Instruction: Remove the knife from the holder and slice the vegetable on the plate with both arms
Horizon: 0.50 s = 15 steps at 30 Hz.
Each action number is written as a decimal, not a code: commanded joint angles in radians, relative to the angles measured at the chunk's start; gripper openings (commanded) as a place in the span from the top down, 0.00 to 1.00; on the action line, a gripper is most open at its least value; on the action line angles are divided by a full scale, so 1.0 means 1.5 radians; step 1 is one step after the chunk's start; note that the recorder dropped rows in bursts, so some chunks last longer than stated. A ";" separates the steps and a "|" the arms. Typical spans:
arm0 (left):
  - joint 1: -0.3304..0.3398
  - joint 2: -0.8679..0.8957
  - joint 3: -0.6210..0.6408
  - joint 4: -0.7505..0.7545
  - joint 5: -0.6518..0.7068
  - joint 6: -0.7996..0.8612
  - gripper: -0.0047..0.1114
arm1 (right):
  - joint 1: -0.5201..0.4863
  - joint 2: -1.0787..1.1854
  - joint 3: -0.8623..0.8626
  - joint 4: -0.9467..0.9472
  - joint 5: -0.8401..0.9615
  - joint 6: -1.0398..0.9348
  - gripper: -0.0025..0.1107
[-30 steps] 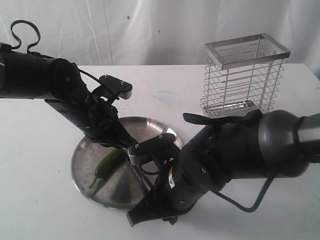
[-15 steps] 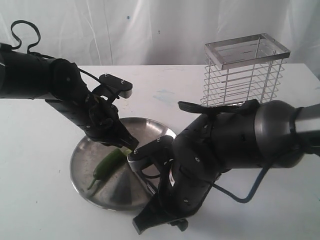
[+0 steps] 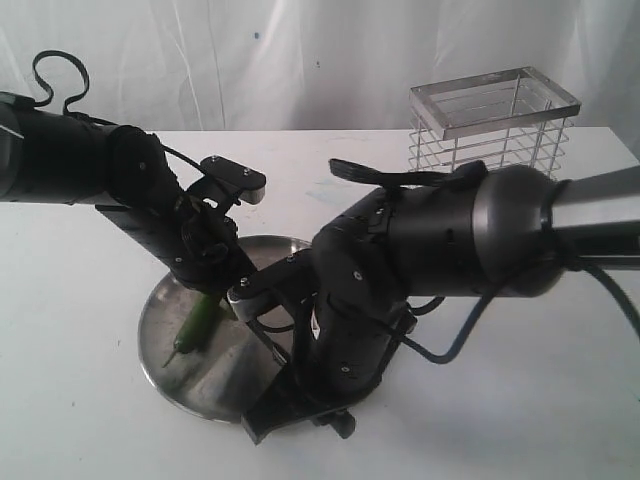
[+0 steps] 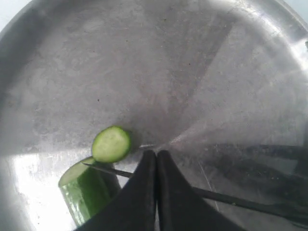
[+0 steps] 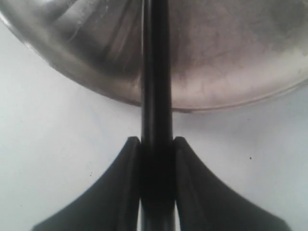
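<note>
The green vegetable [image 3: 193, 328] lies on the left half of the steel plate [image 3: 180, 385]. In the left wrist view its cut body [image 4: 86, 192] shows a pale face, and a round slice [image 4: 111, 143] lies free beside it. The thin black knife [image 4: 231, 199] runs across the plate with its tip at the cut. My left gripper [image 4: 156, 153] is shut with nothing between its fingers, its tips right beside the vegetable and over the blade. My right gripper [image 5: 156, 144] is shut on the knife [image 5: 156, 72] by its handle, just off the plate's rim [image 5: 96, 82].
The wire holder [image 3: 490, 110] stands at the back right with nothing showing inside it. My bulky right arm [image 3: 430, 240] reaches across the middle and hides the plate's right side. White tabletop [image 3: 520, 400] lies around the plate.
My right arm has swung left over the plate with the knife. The vegetable has shifted left and turned more lengthwise toward the front.
</note>
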 commanded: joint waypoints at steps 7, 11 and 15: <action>0.001 -0.003 0.005 -0.009 0.018 0.003 0.96 | 0.002 0.073 -0.065 0.004 0.042 -0.012 0.98; 0.001 -0.003 0.005 -0.009 0.021 0.003 0.96 | 0.002 0.076 -0.073 -0.011 0.033 -0.012 0.98; 0.001 -0.003 0.005 -0.009 0.026 0.003 0.96 | 0.002 0.078 -0.089 -0.023 0.034 -0.012 0.98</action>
